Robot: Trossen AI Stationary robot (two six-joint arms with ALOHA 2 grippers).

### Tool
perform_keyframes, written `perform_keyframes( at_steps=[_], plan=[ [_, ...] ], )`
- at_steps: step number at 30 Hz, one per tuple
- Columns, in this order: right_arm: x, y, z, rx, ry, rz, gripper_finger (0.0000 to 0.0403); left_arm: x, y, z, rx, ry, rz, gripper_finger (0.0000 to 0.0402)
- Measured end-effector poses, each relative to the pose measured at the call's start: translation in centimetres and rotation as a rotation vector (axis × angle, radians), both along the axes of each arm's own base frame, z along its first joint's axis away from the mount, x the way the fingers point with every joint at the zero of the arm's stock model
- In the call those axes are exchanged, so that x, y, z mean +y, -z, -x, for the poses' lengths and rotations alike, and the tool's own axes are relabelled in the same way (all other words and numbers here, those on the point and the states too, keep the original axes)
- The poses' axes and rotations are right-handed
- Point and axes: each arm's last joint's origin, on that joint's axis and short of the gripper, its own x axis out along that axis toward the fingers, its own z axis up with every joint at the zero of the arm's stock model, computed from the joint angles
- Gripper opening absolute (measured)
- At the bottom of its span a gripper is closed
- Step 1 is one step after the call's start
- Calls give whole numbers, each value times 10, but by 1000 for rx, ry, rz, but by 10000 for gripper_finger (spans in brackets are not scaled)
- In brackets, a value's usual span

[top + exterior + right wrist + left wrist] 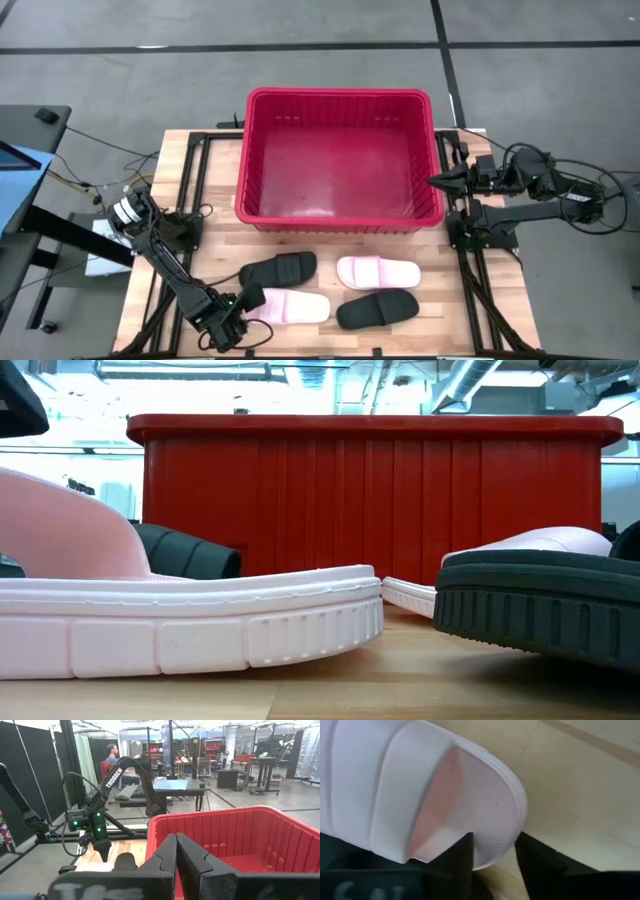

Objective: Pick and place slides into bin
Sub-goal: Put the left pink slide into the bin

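Observation:
The red bin (340, 160) stands at the table's far middle. Four slides lie flat on their soles in front of it: a black one (278, 269), a pink one (377, 272), a second pink one (292, 306) and a second black one (377, 310). My left gripper (237, 317) is open, low at the near left, at the strap end of the near pink slide (420, 795). Its two fingers stand on either side of that end's rim. My right gripper (437, 181) is shut and empty, beside the bin's right rim (250, 815). My left gripper has one finger (462, 857) over the footbed and the other (535, 862) outside the sole's rounded end rim (492, 852). It comes slanting down from the table's left. I cannot tell whether the fingers touch the slide, which lies flat on the table.
The bin's near wall (370, 500) rises close behind the slides. Bare wood (470, 310) lies right of the slides, out to the table's right edge. Cables and arm bases sit along both side edges. A person (112, 757) sits far off in the room beyond the table.

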Motion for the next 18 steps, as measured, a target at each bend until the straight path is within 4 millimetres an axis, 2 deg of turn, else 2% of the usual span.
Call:
perform_keyframes(
  at_steps=[4,6,13,18],
  plan=[
    [0,0,0,0,0,0,0,2,0,-4,12,-14,20,40],
    [0,0,0,0,0,0,0,3,0,-6,16,-41,36,16],
    [0,0,0,0,0,0,0,1,-1,-8,-8,-93,77,5],
    [0,0,0,0,0,0,0,-5,-1,-2,-24,-106,97,2]
  ],
)
